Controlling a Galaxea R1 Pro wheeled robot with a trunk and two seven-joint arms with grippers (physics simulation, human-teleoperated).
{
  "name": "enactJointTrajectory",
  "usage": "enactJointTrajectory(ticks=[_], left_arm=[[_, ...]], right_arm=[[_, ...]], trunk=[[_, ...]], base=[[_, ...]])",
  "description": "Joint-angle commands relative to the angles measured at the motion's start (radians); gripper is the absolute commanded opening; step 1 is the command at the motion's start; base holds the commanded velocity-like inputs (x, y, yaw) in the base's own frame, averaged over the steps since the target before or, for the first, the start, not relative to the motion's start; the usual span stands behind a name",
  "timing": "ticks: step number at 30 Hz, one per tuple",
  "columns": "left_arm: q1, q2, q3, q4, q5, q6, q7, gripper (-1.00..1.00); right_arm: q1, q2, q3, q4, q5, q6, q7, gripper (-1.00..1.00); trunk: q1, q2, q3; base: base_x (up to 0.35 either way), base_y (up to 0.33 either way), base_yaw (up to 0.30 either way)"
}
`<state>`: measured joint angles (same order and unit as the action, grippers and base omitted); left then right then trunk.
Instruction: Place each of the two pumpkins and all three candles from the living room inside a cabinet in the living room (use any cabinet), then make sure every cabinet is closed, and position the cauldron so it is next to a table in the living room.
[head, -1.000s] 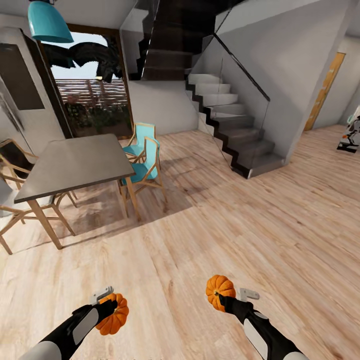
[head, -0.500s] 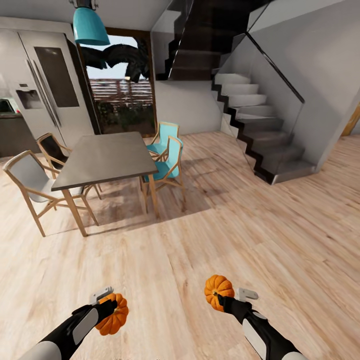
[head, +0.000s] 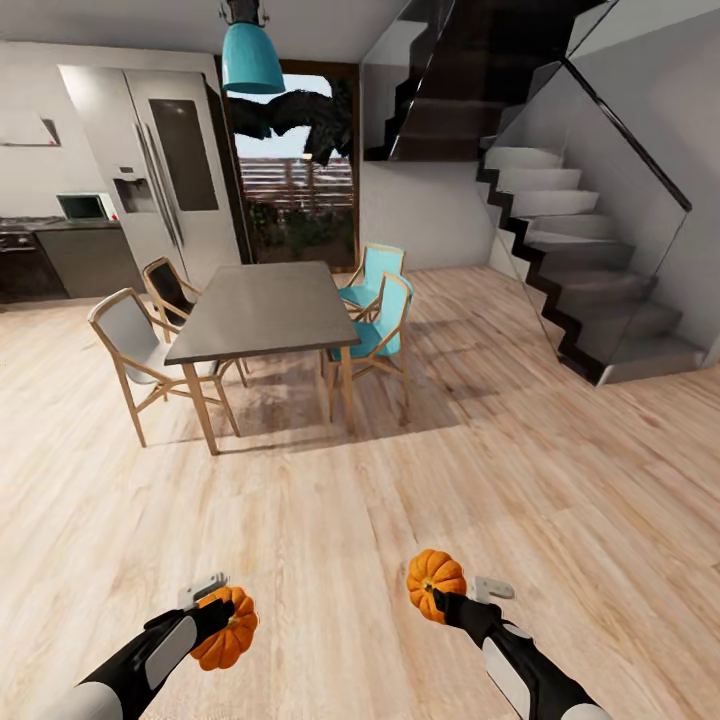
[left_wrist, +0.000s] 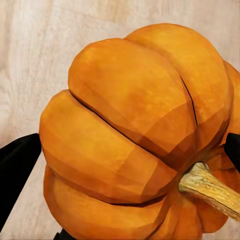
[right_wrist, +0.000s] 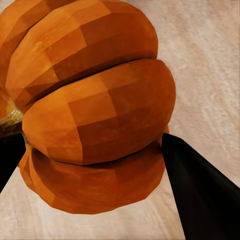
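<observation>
1. Claws: the left claw (head: 222, 612) is clamped on one bright-orange ribbed pumpkin (head: 227, 628); the right claw (head: 447, 596) grips the other pumpkin (head: 435, 582), both above wooden floor (head: 330, 520).
2. Carrying should stay level until the cabinet appears.

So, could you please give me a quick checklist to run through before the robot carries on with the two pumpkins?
1. Left gripper holds a pumpkin: ok; black fingers flank it in the left wrist view.
2. Right gripper holds the other pumpkin: ok.
3. Both pumpkins lifted off the wooden floor: ok.
4. Dark-brown cabinet located: cannot tell; ahead are a dining table, chairs and stairs.
5. Candles and cauldron located: cannot tell.
</observation>
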<state>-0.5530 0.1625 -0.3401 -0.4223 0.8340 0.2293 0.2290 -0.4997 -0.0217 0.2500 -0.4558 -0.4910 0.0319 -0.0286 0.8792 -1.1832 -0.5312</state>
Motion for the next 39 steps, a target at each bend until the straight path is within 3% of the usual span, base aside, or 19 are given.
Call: enactJointTrajectory(ticks=[1,39], left_arm=[[-0.001,0.001,-0.008,-0.003,0.008,0.002,0.009,-1.00],[-0.001,0.002,-0.008,-0.002,0.010,0.002,0.008,-1.00]], right_arm=[[0.000,-0.001,0.006,-0.003,-0.007,0.003,-0.004,-1.00],[0.000,0.004,0.006,-0.003,-0.008,0.003,-0.004,-1.00]], trunk=[[0.000,-0.001,-0.001],[0.000,-0.001,-0.001]], base=[[0.000,0.000,0.291],[0.000,0.000,0.291]])
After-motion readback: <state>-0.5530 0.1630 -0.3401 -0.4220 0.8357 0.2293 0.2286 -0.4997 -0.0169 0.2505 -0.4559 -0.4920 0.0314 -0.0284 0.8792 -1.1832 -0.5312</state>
